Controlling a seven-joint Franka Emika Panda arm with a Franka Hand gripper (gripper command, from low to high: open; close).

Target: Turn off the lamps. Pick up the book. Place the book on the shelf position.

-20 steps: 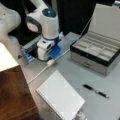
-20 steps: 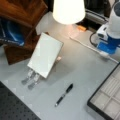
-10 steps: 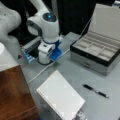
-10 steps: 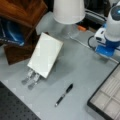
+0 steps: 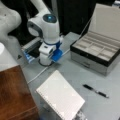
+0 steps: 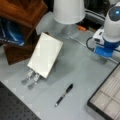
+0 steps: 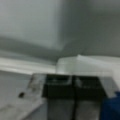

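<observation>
The gripper, fingers together on nothing, is lowered to a white strip at the table's back, likely a lamp switch, while the book leans untouched beside the shelf.
</observation>
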